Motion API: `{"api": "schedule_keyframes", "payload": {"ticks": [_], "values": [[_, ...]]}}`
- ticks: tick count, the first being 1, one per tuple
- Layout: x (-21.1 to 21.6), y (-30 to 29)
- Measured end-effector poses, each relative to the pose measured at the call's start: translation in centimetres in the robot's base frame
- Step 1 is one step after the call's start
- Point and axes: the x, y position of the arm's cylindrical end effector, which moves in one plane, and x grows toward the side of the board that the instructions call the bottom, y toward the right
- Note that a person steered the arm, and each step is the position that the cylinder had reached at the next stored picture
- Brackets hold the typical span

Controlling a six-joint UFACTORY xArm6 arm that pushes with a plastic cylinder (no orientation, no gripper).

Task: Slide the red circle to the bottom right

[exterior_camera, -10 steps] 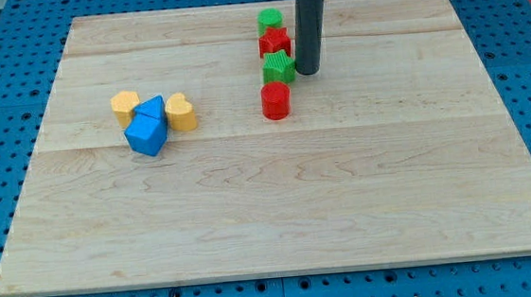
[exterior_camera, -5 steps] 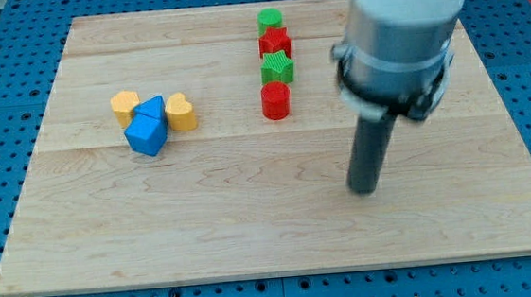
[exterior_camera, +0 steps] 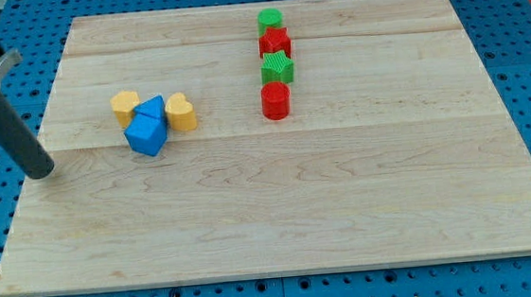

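Red circle (exterior_camera: 275, 101) far right of my tip (exterior_camera: 41, 173)

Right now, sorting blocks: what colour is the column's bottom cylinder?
Red: the red wooden cylinder, clearest in the camera view.

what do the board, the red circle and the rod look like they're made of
Board: light wood, probably planks joined side by side, going by the grain and long seams; smooth, satin look.
Red circle: solid matte red with no grain showing, so painted wood or plastic; cannot tell which.
Rod ending in my tip: dark, smooth and slightly glossy, likely metal or plastic.
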Motion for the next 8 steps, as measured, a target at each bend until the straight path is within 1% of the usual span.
{"api": "schedule_keyframes", "payload": {"ticks": [1,2,3,4,5,7,8], "values": [[-0.7,1.1],[-7.0,-0.6],[-12.0,2.8],[-12.0,10.5],[-10.1,18.1],[-7.4,28.9],[-3.7,33.4]]}}
